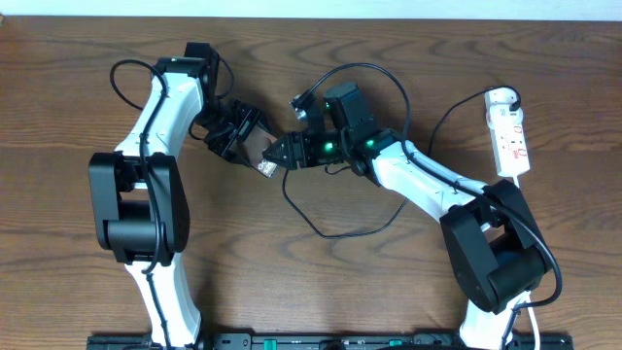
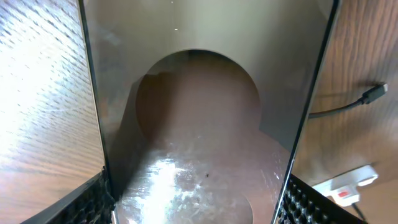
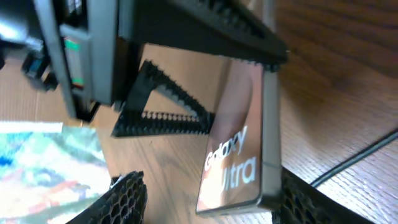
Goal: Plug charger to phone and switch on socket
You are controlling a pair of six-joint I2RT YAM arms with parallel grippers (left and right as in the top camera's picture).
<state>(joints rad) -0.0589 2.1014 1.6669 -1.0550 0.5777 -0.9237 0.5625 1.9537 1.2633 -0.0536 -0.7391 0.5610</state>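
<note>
The phone [image 2: 199, 155] clamped in the left hand [image 1: 236, 134] points its label end into the part-open, empty right hand [image 1: 282, 154]; the charger [image 1: 299, 100] tip lies loose on the counter [image 1: 78, 58] just beyond, nearer the right.

I am standing at what is looking like a robotics lab bench rather than a home desk. The left arm [image 1: 146, 185] and the right arm [image 1: 428, 185], both white and black, are standing on a black rail [image 1: 321, 341] running along the near edge of a wood-grain table [image 1: 58, 97]. Green status lights [image 1: 330, 148] are glowing on the right arm. Black cables [image 1: 121, 78] are looping off the arms. A phone [image 3: 239, 149], a charger [image 1: 350, 228] and a socket [image 1: 509, 131] are serving as work items.
</note>
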